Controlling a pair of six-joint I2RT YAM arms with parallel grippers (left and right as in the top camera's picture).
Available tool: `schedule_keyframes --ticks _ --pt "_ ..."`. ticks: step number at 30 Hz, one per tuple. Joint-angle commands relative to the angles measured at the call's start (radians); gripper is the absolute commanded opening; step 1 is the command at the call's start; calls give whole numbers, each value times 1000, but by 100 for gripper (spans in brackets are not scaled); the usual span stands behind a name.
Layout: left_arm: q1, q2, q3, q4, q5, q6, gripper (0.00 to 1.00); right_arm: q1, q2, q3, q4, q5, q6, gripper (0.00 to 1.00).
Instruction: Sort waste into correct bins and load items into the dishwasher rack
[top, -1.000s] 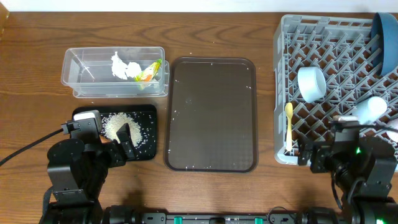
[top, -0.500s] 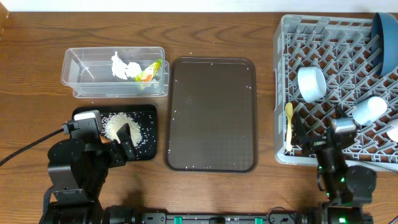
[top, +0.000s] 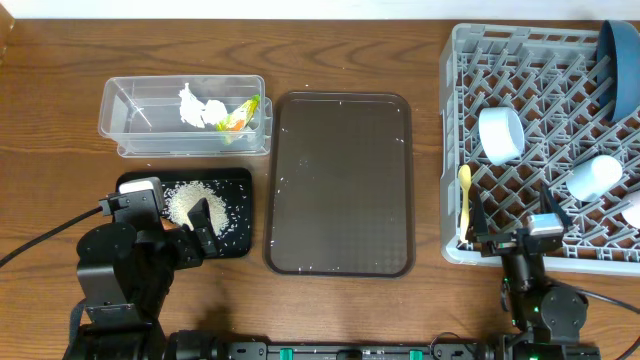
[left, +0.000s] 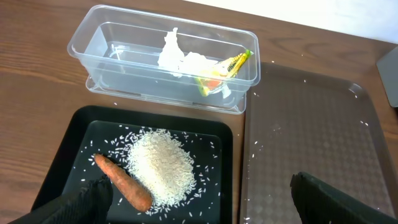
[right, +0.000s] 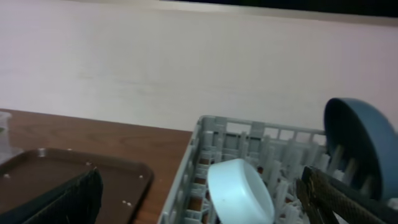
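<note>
Wooden table (top: 60, 70), left tool (left: 202, 196) and right tool (right: 199, 198) both spread, tucked at near edge

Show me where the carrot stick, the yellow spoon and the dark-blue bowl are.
carrot stick (left: 122, 182): left wrist view, middle of its length.
yellow spoon (top: 465, 208): overhead view, on its handle.
dark-blue bowl (top: 622, 65): overhead view, middle of its visible side.

Overhead straight down; left wrist close over black tray (left: 214, 180), 8 o'clock; right wrist low, level, facing rack (right: 186, 177), 3 o'clock
</note>
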Motion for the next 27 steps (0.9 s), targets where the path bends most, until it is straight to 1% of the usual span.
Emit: schedule_keyframes --ticks 1,7,14,27 --pt "2 -3 -2 1 -8 9 93 27 -39 -37 5 28 -51 99" --pt "2 -3 -2 1 -8 9 93 23 -88 -48 -83 28 -51 99" --pt "2 -3 -2 1 -8 9 94 12 -134 -48 -275 29 -51 99" --pt "2 -3 -2 1 -8 9 94 0 -136 -48 -273 32 -50 99"
